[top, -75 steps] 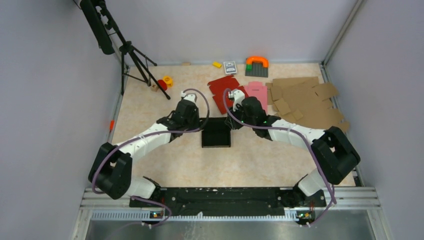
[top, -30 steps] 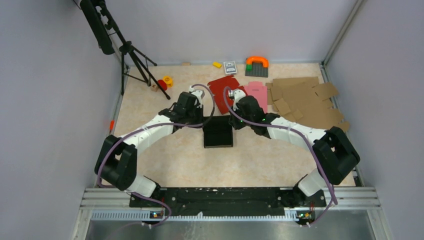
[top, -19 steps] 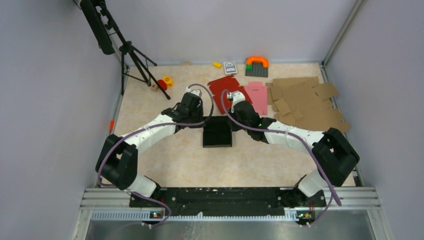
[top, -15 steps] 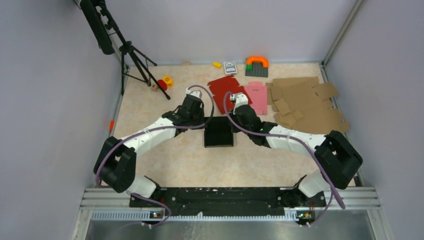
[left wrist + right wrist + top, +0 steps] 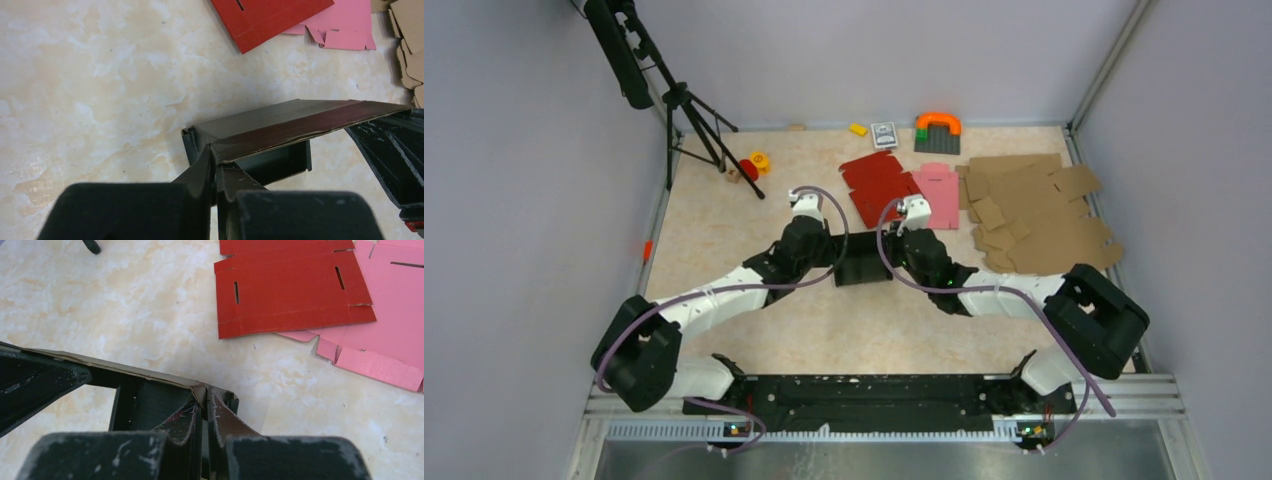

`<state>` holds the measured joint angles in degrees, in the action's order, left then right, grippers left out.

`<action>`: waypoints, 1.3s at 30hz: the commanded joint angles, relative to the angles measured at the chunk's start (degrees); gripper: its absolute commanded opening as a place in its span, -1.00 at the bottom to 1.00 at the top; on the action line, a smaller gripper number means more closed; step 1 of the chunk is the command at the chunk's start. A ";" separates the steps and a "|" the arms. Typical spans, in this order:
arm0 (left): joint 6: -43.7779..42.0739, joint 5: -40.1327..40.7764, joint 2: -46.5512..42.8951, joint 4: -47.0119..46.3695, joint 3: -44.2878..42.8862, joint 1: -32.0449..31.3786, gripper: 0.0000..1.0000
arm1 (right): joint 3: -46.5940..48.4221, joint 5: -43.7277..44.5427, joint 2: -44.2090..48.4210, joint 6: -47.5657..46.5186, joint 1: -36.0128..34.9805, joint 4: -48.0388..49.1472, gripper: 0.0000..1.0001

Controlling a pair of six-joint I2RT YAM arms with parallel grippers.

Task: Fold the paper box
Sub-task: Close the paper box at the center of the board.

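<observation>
The black paper box (image 5: 861,268) lies mid-table between my two arms, partly formed with raised side walls. My left gripper (image 5: 827,262) is shut on the left corner of its far flap (image 5: 280,125), which it holds up over the box body. At the flap's right corner my right gripper (image 5: 892,262) is shut on the same flap (image 5: 120,371). In the left wrist view the pinch (image 5: 215,159) sits at the flap's corner fold; in the right wrist view the pinch (image 5: 204,399) does too. The box floor under the flap is mostly hidden.
A red cardboard blank (image 5: 876,183) and a pink blank (image 5: 938,192) lie just beyond the box. Brown cardboard pieces (image 5: 1039,210) pile at the right. A tripod (image 5: 686,110), small toys (image 5: 754,164) and an orange-topped block (image 5: 937,130) stand at the back.
Both grippers have turned a little, bringing the far flap over the box. The left gripper has closed on the flap; the box now looks shorter from above.
</observation>
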<state>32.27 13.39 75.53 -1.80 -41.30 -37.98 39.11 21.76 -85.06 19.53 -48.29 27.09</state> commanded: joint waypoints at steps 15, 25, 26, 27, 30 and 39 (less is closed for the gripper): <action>4.15 12.47 -1.86 -15.85 11.40 -6.35 -1.00 | -8.17 17.37 -3.88 2.69 -7.92 17.39 -1.00; 6.97 14.07 -3.33 -14.37 14.72 -9.81 -1.00 | -10.65 20.56 -2.55 5.10 -10.25 15.13 -1.00; 7.01 14.10 -3.63 -14.34 15.16 -9.98 -1.00 | -10.56 20.80 -2.37 5.73 -10.38 13.76 -1.00; 6.96 14.20 -3.83 -14.36 15.59 -10.23 -1.00 | -10.59 20.79 -2.11 6.48 -10.35 12.37 -1.00; 6.96 14.65 -4.59 -14.88 17.15 -10.98 -1.00 | -11.19 20.19 -1.49 8.90 -10.37 9.31 -1.00; 5.97 17.44 -5.64 -18.09 21.42 -14.65 -1.00 | -14.11 20.21 -1.27 9.30 -11.03 11.48 -1.00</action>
<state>37.36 28.25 71.07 -20.21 -22.72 -51.77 26.59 38.65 -87.33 27.62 -59.33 40.80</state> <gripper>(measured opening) 0.005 0.010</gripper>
